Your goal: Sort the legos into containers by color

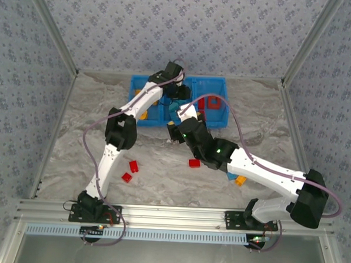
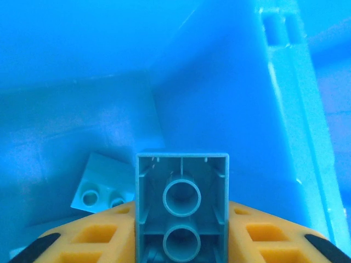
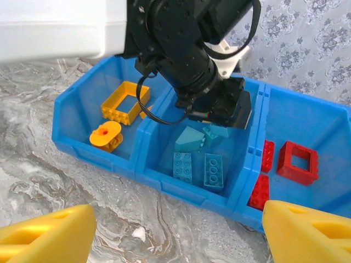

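Three-part bin [image 3: 98, 156]: yellow frame [image 3: 125, 102] and round piece [image 3: 106, 136] left, blue bricks [image 3: 214, 171] middle, red pieces [image 3: 298, 162] right. Left gripper [image 2: 181, 222] pinches a pale-blue brick [image 2: 182, 186] inside the bin, its arm hiding part of the middle compartment. Right gripper [image 3: 178, 222] gapes wide, empty. Red bricks [image 1: 133, 166] lie on the table [image 1: 75, 132].

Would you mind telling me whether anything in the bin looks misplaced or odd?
Nothing stands out: the bin holds yellow pieces left, blue pieces middle, red pieces right, none mixed. Loose red bricks on the table are simply not yet sorted.

White arms [image 1: 106, 163] with black joints [image 1: 121, 131], lilac cables [image 1: 236, 123], yellow-orange jaws.
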Tool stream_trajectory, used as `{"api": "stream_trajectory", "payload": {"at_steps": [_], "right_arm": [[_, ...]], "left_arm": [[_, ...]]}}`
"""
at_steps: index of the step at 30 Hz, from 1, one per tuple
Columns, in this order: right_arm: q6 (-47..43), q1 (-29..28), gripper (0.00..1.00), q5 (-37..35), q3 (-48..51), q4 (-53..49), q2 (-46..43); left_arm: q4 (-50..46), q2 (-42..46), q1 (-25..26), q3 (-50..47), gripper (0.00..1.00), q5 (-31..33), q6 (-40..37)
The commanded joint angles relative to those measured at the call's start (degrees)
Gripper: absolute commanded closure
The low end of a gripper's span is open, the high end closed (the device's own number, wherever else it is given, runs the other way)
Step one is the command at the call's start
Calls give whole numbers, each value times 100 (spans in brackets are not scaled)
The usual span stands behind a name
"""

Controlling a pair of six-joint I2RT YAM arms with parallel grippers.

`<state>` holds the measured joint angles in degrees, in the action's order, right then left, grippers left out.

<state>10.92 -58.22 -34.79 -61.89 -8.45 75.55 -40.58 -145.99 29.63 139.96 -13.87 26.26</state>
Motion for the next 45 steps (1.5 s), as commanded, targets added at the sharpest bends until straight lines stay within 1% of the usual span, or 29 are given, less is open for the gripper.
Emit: {"api": "stream_trajectory", "payload": {"at_steps": [1,3,5,12,15,16,19,20,22,24,26,28,29,32,33,36,39,42,45], "right_arm": [[40,-65,18,-197,-201,106,-13],[65,-81,17,-195,-193,39,-29],[77,-91,17,-204,-166,-3,-99],[-11,-59,18,-118,-110,-206,-386],[-6,-31,18,27,-87,-363,-507],[-2,-28,19,121,-57,-438,-521],[56,-59,21,616,82,-565,-458],[112,-111,22,862,146,-586,-378],[287,-229,23,1238,203,-626,-102],[547,-460,24,1523,168,-607,340],[859,-690,24,1684,-10,-576,861],[1205,-887,23,1886,-346,-578,1437],[1422,-963,23,1971,-566,-639,1772],[1885,-1090,22,2224,-1318,-947,2638],[2019,-1112,21,2279,-1589,-1120,2874],[2338,-1122,18,2550,-2255,-1487,3536],[2691,-1122,17,2695,-2890,-1938,4073],[2869,-1113,16,2661,-3482,-2503,4529],[2945,-1094,15,2661,-3802,-2774,4801]], "left_arm": [[-143,-74,-13,130,53,-211,257],[-129,22,-10,29,47,-213,262],[-99,207,-9,-126,43,-185,257],[-17,1173,54,-801,43,110,213],[138,1918,127,-1471,45,349,252],[328,2221,153,-1763,45,481,286],[445,3345,240,-2749,46,1094,408],[449,3817,277,-3236,46,1390,459],[422,4730,347,-4070,45,1957,579],[373,5829,399,-5049,44,2518,787],[321,6823,411,-5932,43,2844,959],[213,7798,456,-6670,43,2973,974],[-51,8263,467,-6971,43,2995,985],[-570,9651,482,-7732,42,2733,1022],[-812,10126,489,-7923,41,2639,1100],[-1694,11178,483,-8200,39,2409,1365],[-2515,11884,483,-8241,39,2284,1637],[-2961,12322,483,-8227,39,2353,1800],[-2976,12445,483,-8245,39,2318,1847]]}}
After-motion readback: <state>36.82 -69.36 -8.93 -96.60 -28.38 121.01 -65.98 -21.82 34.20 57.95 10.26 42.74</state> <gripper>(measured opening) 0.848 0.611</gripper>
